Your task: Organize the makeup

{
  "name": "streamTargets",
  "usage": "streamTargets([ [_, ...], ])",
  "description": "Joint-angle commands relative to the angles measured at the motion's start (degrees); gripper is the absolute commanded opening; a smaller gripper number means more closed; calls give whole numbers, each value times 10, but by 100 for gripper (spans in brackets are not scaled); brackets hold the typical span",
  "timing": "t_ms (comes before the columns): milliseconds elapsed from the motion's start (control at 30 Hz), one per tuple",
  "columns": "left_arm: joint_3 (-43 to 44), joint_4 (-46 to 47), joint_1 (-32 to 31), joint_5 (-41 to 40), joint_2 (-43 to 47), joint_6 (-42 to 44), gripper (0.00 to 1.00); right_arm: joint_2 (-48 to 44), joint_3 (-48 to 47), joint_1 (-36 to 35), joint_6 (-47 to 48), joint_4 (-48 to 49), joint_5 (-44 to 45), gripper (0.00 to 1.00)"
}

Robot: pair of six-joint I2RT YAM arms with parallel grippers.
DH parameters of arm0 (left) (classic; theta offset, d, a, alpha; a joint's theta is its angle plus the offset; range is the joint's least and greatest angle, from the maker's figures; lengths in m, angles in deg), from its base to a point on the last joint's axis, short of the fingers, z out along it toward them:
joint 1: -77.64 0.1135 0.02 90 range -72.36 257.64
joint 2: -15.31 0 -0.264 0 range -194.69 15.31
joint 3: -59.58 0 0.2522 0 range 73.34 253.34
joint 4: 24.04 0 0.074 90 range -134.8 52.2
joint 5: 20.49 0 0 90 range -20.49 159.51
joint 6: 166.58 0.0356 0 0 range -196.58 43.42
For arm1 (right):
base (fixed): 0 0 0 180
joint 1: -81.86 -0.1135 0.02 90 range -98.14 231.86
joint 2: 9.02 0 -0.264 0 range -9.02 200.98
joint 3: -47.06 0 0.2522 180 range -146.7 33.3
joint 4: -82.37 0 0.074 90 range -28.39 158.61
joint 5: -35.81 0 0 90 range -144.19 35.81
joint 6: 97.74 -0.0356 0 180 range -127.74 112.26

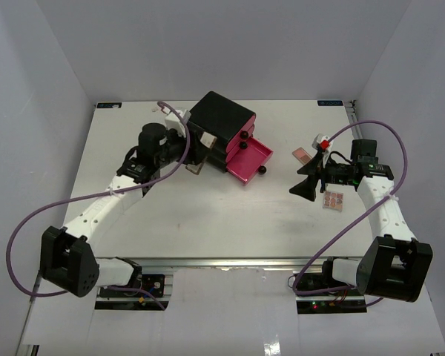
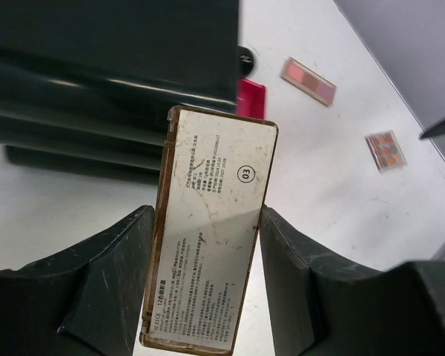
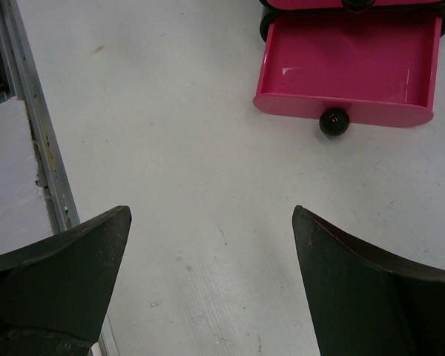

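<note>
Item 1: slim case. Your left pincer is gripping it about half closed, one finger pressing on each long edge. A scuffed white label is covering the face that is showing, framed by a tan-bronze rim. A circled "03" is reading clearly. The rows of fine print beneath it are too small to make out. You are holding the case just beside the left side of the black box, toward the far edge of the surface.

Item 2: pink palette. It is lying flat toward the far-right corner, showing a row of pink and mauve pans.

Item 3: second palette. It is lying nearer the right edge, showing a grid of small reddish pans, well apart from the box.

Item 4: right pincer. Its fingers are standing as wide apart as they go, holding nothing, and it is hovering between the two palettes.

Fixtures: the black box is sitting mid-way along the far edge. Its lowest pink drawer is standing pulled out, showing a bare bright pink floor and a round black knob.

Setting: the surface is white and lightly scuffed. A metal rail is running along its near edge. Plain pale walls are enclosing it on three sides.
</note>
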Motion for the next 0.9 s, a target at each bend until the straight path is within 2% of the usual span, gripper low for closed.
streamTargets([
  [0,41,10,-97,-43,2,4,0,-7,2,7,8,5,-20,96],
  [167,94,20,-198,-105,-75,24,0,-7,2,15,7,5,-20,96],
  [267,139,20,-234,-131,-123,49,0,-5,2,21,6,6,-21,96],
  [600,276,15,-280,-253,-318,144,0,1,3,30,6,5,-25,96],
  [867,352,20,-292,-327,-417,206,0,8,2,31,5,5,-22,96],
])
